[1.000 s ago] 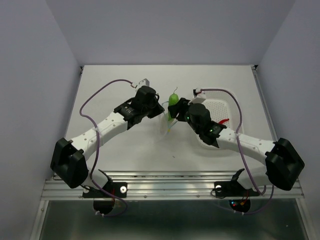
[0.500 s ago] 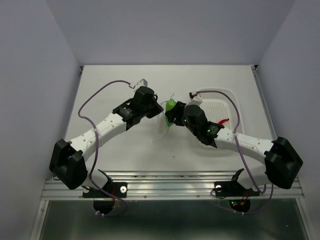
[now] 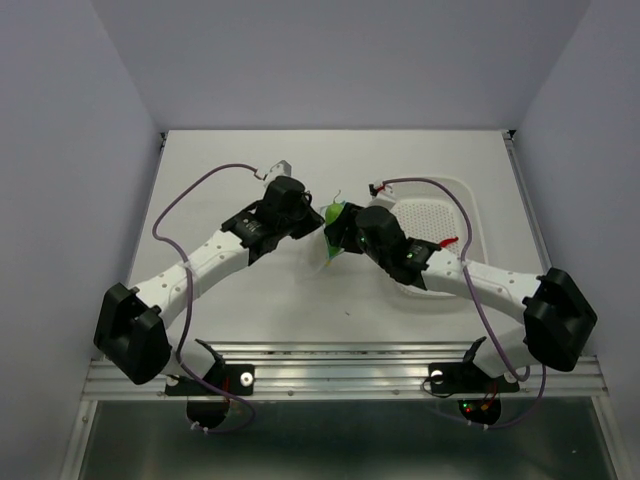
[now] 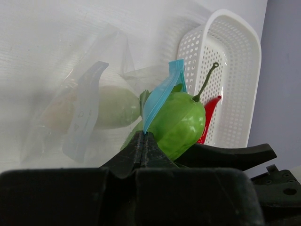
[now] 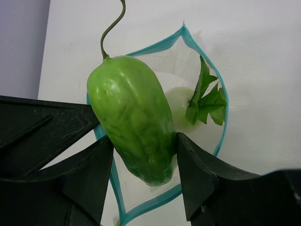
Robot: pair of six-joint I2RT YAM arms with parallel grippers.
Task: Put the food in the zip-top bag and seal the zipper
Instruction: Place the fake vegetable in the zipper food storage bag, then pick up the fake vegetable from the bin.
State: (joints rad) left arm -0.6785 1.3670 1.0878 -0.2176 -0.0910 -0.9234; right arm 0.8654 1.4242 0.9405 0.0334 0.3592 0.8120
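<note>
Pod (image 5: 136,117) squeezed in right gripper (image 5: 143,153) over bag (image 4: 56,113), left gripper (image 4: 143,141) pinching zipper (image 4: 160,96), radish (image 4: 113,106) blurry inside, chili (image 4: 210,113) half hidden

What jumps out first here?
The bright green pod, clamped in the right hand, is poised at the open mouth of the zip-top bag mid-table. The left hand pinches the blue zipper; the radish is inside, the red chili in the white basket.

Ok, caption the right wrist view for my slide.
Right gripper holds the pod at the mouth of the open bag, with the radish already inside.
</note>
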